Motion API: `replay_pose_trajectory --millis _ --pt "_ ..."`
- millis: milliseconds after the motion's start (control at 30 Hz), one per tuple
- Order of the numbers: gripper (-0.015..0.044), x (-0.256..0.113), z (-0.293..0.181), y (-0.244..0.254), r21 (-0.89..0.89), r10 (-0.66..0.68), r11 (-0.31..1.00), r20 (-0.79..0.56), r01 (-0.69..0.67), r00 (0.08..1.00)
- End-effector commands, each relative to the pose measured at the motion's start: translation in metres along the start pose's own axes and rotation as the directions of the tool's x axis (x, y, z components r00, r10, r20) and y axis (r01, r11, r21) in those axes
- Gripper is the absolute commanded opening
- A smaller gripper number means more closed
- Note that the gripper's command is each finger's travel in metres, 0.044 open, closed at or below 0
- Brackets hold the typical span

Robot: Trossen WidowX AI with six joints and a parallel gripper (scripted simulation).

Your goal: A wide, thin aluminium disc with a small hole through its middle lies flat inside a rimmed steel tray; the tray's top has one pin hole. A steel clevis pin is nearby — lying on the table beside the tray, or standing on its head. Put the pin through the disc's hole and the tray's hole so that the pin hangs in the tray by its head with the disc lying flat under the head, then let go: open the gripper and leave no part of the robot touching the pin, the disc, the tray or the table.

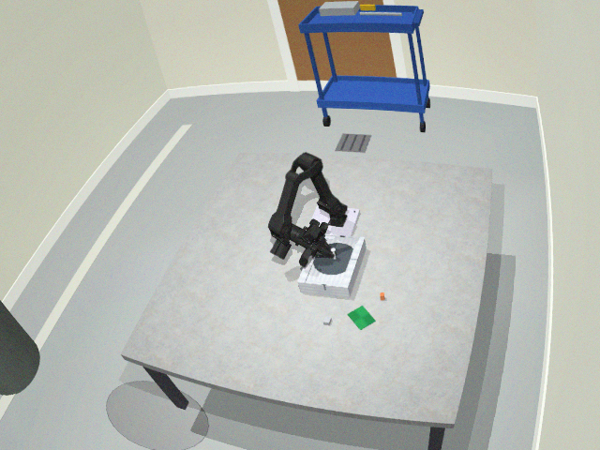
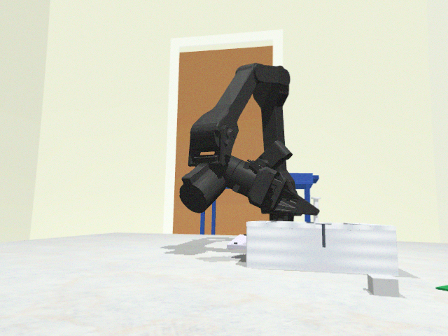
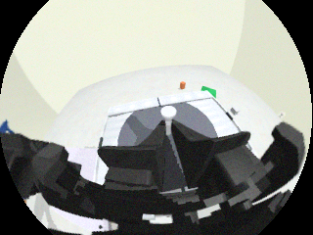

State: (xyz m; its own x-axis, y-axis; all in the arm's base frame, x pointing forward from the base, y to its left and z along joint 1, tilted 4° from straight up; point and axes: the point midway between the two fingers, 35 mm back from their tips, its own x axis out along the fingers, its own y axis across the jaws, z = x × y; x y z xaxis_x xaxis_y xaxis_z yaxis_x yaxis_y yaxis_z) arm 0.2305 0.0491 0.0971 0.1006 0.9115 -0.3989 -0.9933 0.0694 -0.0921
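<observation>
Around the middle of the counter (image 1: 232,314) (image 2: 144,296) (image 3: 112,90), well in from its corners, the tray (image 1: 320,289) (image 2: 285,247) (image 3: 129,109) carries the disc (image 1: 322,265) (image 3: 200,117), which appears flat inside the rim. The pincer (image 1: 333,253) (image 2: 317,211) (image 3: 167,123) is pinching the pin (image 1: 333,250) (image 2: 316,206) (image 3: 168,113), held nearly upright, head up, over the disc's middle.

So the pin is off the counter and the carry looks done. Its head stands well above the tray, so it does not hang there yet. The lower end and both holes are hidden; whether the tip has entered either, I cannot tell. Seating the pin, letting go and backing clear remain, I judge.
</observation>
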Motion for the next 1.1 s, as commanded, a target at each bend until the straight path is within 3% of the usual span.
replay_pose_trajectory --millis 0,100,900,1067 --pt "0.0079 0.000 0.000 0.000 0.000 0.000 1.000 0.000 0.000 1.000" --pt "0.0157 0.000 0.000 0.000 0.000 0.000 1.000 0.000 0.000 1.000" --pt "0.0160 -0.008 0.016 0.000 0.007 0.001 1.000 0.003 -0.001 1.000" --pt "0.0291 -0.034 0.013 -0.003 0.020 -0.051 0.998 -0.043 0.052 0.998"
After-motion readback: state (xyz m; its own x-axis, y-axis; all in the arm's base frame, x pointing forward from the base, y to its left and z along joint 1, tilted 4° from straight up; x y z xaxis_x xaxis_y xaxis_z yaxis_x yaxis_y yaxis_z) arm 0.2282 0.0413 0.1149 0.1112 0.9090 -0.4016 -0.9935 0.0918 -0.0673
